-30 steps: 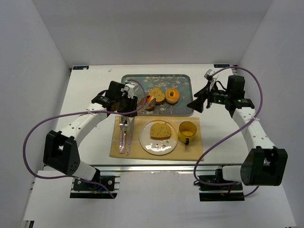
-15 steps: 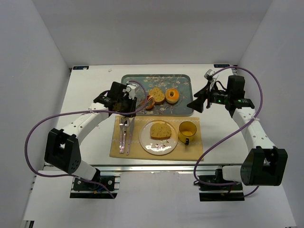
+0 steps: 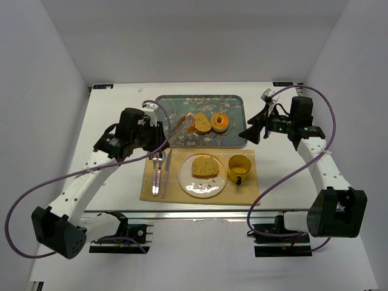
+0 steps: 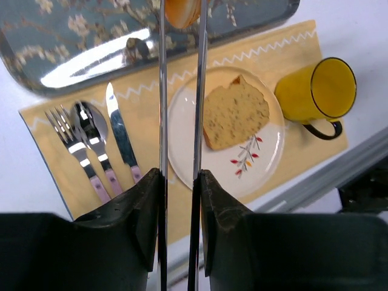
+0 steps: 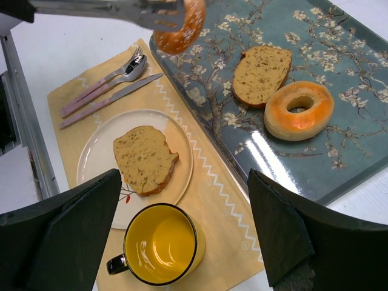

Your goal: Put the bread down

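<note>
Pulled back to the left since a second ago, the left arm now reaches in from farther off. The left gripper (image 4: 180,182) has its jaws clamped on the handles of the tongs (image 4: 162,91). The tongs' tips pinch a glazed doughnut (image 5: 180,27), held over the near left part of the tray (image 3: 176,103). The right gripper (image 3: 253,128) hangs beside the tray's right end, jaws spread wide, holding nothing. One slice of bread (image 3: 205,165) lies on the plate (image 3: 195,188); a second slice (image 3: 202,122) and a second doughnut (image 3: 219,122) lie on the tray. Plate, yellow mug (image 3: 239,168) and cutlery (image 4: 91,145) sit on a tan placemat (image 3: 148,191) on the white table (image 3: 115,109), with plain white walls (image 3: 182,36) around it.
</note>
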`<state>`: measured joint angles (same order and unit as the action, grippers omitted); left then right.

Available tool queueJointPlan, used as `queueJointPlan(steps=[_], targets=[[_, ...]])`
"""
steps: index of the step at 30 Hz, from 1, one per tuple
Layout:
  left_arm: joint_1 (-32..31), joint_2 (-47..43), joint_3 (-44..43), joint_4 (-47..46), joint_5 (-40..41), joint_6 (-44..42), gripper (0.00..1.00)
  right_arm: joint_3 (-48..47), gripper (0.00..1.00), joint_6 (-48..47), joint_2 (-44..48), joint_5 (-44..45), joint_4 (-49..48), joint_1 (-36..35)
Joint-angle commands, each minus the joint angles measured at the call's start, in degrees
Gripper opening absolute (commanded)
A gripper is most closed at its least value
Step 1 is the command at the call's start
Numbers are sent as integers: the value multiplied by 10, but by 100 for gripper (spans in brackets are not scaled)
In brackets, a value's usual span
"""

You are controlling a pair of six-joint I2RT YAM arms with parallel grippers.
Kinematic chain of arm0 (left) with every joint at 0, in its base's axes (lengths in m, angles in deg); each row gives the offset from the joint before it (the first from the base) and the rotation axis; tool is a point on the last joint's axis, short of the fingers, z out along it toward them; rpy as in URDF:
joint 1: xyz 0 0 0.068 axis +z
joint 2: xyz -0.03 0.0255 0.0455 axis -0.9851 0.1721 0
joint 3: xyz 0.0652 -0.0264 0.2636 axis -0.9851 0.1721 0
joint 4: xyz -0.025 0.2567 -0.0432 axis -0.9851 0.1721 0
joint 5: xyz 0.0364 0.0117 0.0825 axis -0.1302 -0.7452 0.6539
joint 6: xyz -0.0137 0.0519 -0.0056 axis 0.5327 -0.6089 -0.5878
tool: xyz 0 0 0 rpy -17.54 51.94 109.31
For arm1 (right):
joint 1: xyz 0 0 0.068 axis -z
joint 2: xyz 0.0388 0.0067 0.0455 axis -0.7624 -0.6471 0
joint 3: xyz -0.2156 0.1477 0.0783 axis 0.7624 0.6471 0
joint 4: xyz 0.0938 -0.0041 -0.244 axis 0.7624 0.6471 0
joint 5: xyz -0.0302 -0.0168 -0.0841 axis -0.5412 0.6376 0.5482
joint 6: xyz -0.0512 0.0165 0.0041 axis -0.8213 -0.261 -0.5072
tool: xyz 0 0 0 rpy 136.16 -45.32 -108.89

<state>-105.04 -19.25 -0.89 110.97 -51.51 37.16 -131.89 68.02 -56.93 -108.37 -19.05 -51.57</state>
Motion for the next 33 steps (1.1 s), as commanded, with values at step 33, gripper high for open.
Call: queueJointPlan(steps=[33], targets=[[-6,-89,104,174,-90,74,34,-1,89,7,0,-21,-18,3]])
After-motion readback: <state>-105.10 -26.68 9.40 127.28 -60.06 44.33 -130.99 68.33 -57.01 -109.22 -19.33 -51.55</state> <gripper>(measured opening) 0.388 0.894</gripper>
